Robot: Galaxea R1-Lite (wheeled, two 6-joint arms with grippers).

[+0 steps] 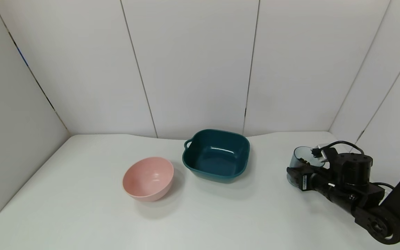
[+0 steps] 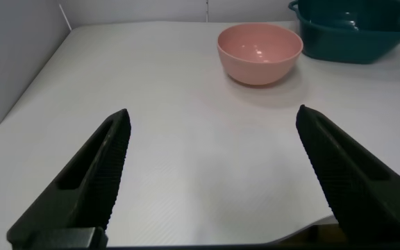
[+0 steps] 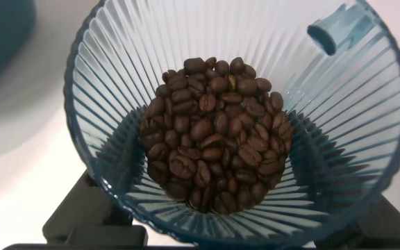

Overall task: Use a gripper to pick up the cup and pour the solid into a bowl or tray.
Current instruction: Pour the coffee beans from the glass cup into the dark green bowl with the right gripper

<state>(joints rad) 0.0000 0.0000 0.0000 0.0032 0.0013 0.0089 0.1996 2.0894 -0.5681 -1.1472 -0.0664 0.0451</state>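
Observation:
The ribbed translucent blue-grey cup (image 1: pixel 301 157) stands upright at the right side of the table, with dark brown beans (image 1: pixel 304 160) in its bottom. My right gripper (image 1: pixel 298 176) is around its lower part, one finger on each side, shut on it. In the right wrist view I look down into the cup (image 3: pixel 117 76) at the heap of beans (image 3: pixel 214 132); the rim tab (image 3: pixel 332 28) shows, and black fingers (image 3: pixel 75 219) press against its walls. The dark teal dish (image 1: pixel 211 173) sits empty at the table's middle back, left of the cup. My left gripper (image 2: pixel 213 114) is open and empty over the table's near left.
A round pink bowl (image 1: pixel 148 178) stands empty just left of and nearer than the teal dish; both show in the left wrist view, the pink bowl (image 2: pixel 259 52) and the teal dish (image 2: pixel 353 42). White wall panels close the back and sides.

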